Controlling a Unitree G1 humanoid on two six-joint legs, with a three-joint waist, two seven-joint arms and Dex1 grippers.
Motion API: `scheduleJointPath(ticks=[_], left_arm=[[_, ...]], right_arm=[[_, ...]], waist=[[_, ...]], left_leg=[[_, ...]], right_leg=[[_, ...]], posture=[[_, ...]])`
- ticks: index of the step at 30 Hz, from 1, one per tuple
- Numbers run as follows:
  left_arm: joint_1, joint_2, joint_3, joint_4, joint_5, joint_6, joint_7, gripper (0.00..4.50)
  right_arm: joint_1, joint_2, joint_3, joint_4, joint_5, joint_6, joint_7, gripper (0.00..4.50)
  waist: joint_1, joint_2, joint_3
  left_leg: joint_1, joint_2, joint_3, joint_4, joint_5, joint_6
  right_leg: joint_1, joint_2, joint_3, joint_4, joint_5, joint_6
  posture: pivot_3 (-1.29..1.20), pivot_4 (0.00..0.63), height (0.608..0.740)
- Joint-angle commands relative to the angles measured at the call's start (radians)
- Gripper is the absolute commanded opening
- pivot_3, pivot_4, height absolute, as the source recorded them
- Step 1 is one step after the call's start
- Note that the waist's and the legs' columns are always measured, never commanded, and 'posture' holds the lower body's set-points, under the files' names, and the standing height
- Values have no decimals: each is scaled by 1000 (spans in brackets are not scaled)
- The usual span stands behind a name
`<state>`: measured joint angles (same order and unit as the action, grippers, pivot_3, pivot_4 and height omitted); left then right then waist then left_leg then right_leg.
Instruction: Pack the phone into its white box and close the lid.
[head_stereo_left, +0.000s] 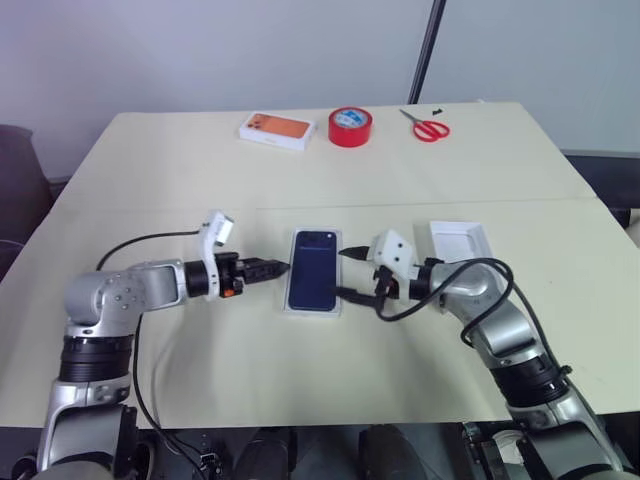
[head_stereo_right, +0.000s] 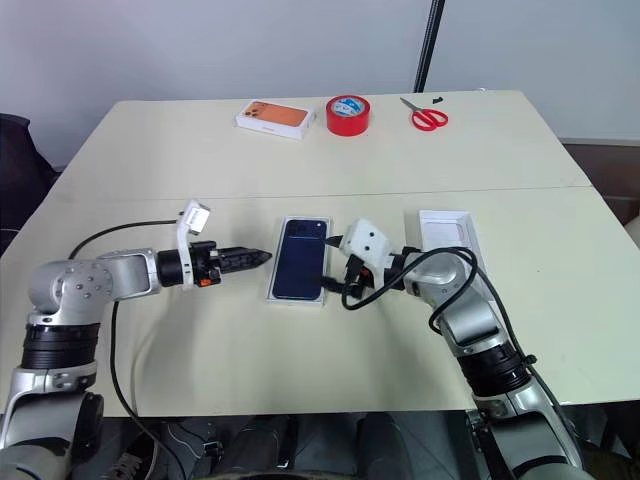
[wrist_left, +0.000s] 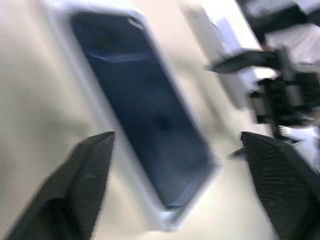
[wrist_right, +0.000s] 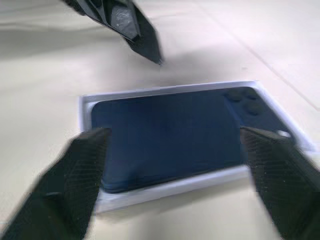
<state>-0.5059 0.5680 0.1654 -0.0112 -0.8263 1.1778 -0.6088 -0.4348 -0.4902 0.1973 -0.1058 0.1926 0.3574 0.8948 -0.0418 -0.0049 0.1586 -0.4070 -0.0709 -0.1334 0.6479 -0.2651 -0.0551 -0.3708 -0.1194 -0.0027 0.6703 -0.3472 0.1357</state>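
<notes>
The dark navy phone (head_stereo_left: 313, 270) lies back up inside the shallow white box (wrist_right: 150, 192) at the middle of the table, its camera cluster at the far corner. My left gripper (head_stereo_left: 278, 267) points at the box's left side, open, its tips just short of the rim. Facing it from the right is my right gripper (head_stereo_left: 342, 273), also open, its two fingers spread along the box's right edge. Neither holds anything. The lid (head_stereo_left: 460, 240), a plain white tray with its open side up, rests on the table beyond my right wrist.
Along the table's far edge lie a white box with an orange top (head_stereo_left: 274, 129), a red tape roll (head_stereo_left: 350, 127) and red scissors (head_stereo_left: 430, 128). A black pole (head_stereo_left: 428, 50) rises behind the table. Cables trail from both wrists.
</notes>
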Motion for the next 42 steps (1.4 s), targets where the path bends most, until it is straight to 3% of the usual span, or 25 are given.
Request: scheduleJointPath(ticks=[1,5,8,12,18,23,30,36,42], left_arm=[[-5,-1,7,28,96,-152,13,1908],[26,17,-125,20,252,-304,-25,17],[54,2,-240,-16,297,-312,-63,17],[47,-61,-265,-12,301,-308,-60,17],[3,-193,-302,7,316,-301,-40,17],[-17,-314,-337,14,339,-308,-21,17],[-71,-409,-367,130,406,-377,-21,17],[-70,-422,-377,142,426,-388,-45,17],[-33,-369,-362,93,416,-369,-78,17]], right_arm=[[-24,5,-30,12,-11,-37,-35,2006],[-51,5,17,90,-119,-98,-99,33],[-47,-22,91,157,-211,-156,-87,33],[-55,-26,110,201,-259,-200,-96,33],[-46,-44,71,181,-240,-197,-73,33],[-27,-151,14,202,-245,-217,-41,33],[61,-258,-41,116,-196,-169,48,33],[130,-282,-69,26,-171,-115,70,33],[166,-308,-104,38,-195,-141,48,33]], waist=[[3,0,0],[1,0,0],[-1,0,0],[0,1,0],[7,0,0],[23,0,0],[28,0,0],[28,0,0],[28,0,0]], left_leg=[[0,0,0,0,0,0],[0,-1,0,0,0,0],[0,-1,0,-1,0,0],[0,-1,0,0,0,0],[0,-1,0,1,0,0],[0,-2,0,1,0,1],[0,-2,1,1,-1,1],[0,-2,0,1,-1,1],[0,-2,0,1,-1,1]], right_leg=[[0,0,0,0,0,0],[0,0,0,0,0,0],[0,0,0,0,0,0],[-1,0,0,1,0,0],[1,0,0,0,0,0],[2,0,-1,-1,0,0],[3,0,-2,-3,0,0],[4,0,-2,-3,0,0],[4,0,-2,-3,0,0]], posture=[[0,150,740],[0,150,740],[0,150,740],[0,150,740],[0,150,740],[0,150,740],[0,150,740],[0,150,740],[0,150,740]])
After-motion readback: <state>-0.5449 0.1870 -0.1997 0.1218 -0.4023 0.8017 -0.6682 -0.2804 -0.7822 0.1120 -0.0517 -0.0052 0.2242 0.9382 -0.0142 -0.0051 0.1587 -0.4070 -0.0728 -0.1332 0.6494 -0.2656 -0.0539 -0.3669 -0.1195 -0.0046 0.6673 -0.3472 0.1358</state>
